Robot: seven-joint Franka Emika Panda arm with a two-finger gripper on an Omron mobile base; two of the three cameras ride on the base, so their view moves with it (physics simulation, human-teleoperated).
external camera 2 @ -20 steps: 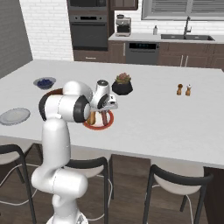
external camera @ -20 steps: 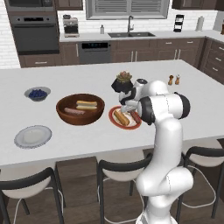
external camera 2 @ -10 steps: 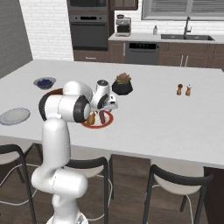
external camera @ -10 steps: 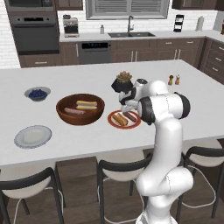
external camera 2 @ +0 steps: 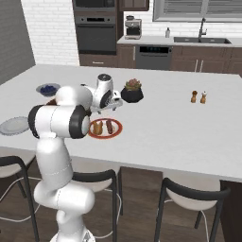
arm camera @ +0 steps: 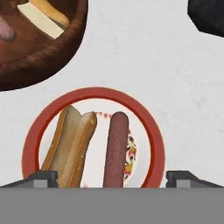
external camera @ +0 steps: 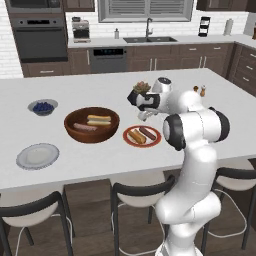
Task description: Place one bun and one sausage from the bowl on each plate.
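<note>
So the red-rimmed plate (arm camera: pixel 29 144) has its bun (arm camera: pixel 72 144) and sausage (arm camera: pixel 116 146) lying side by side, and the tool (arm camera: pixel 111 178) hangs right above them with its jaws spread wide and nothing in them. The wooden bowl (external camera: pixel 75 131) sits just beside that plate, toward the grey plate (external camera: pixel 37 156), which is bare and well off past it. I'd guess the next reach goes bowl-ward, where one bun (external camera: pixel 99 120) and sausage (external camera: pixel 82 127) lie lengthwise across.

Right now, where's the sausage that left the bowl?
The sausage lies on the red-rimmed plate, beside the bun, below the open gripper in the hand view. In the left base view, that plate sits right of the wooden bowl.
</note>
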